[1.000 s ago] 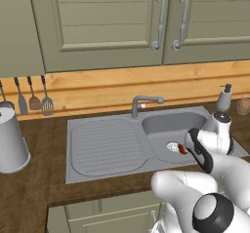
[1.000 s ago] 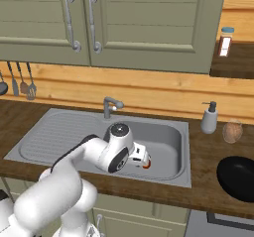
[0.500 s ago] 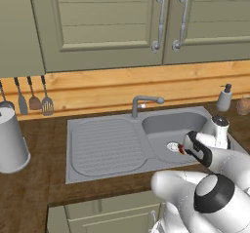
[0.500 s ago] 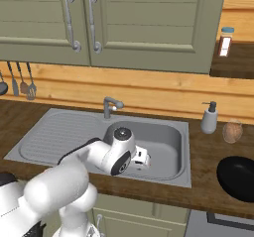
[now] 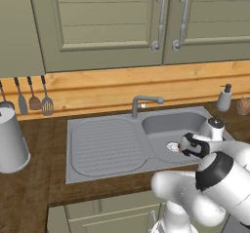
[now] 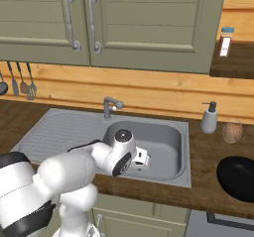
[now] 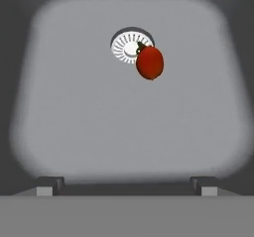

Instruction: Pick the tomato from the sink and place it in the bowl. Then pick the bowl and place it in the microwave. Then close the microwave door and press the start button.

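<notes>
I see the small glossy red tomato (image 7: 150, 62) with its green stalk end in the upper centre of the hand view, lying on the smooth floor of the matte grey metal sink (image 5: 105, 146), touching the round ribbed white drain (image 7: 128, 45). My two-finger gripper (image 7: 127, 182) hangs spread wide and empty, tips at the bottom edge. At the lower right of the right base view, the wide glossy black bowl (image 6: 238, 177) rests on the dark wood counter (image 6: 206, 156).
</notes>
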{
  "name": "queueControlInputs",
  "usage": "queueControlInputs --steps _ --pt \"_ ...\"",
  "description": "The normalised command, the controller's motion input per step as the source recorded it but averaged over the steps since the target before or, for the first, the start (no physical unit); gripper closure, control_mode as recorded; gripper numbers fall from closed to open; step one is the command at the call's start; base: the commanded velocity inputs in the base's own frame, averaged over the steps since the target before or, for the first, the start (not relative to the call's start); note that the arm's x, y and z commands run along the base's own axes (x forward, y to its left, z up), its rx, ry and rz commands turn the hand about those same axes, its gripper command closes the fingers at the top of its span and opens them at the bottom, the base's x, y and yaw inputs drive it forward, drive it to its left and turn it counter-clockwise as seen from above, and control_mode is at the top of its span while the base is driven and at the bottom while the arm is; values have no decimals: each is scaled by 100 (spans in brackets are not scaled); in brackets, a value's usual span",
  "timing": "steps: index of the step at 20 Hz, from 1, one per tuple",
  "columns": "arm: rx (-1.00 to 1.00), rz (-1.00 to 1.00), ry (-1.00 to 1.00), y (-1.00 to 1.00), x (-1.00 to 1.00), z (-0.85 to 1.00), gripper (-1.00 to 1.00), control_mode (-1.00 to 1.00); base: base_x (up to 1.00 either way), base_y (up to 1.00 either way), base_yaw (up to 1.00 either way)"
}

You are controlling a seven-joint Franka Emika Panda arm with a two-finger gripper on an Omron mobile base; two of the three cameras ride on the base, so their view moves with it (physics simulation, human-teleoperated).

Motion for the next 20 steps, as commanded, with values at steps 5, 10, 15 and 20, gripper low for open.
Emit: queueControlInputs --steps 5,10,15,20 --pt "0 0 0 -1 11 -2 -100 -100 0 0 0" --pt "0 0 0 -7 3 -3 -100 -100 0 0 0" --pt "2 0 0 -11 9 -8 -100 -100 0 0 0" --pt "1 0 0 -11 21 -10 -100 -100 0 0 0"
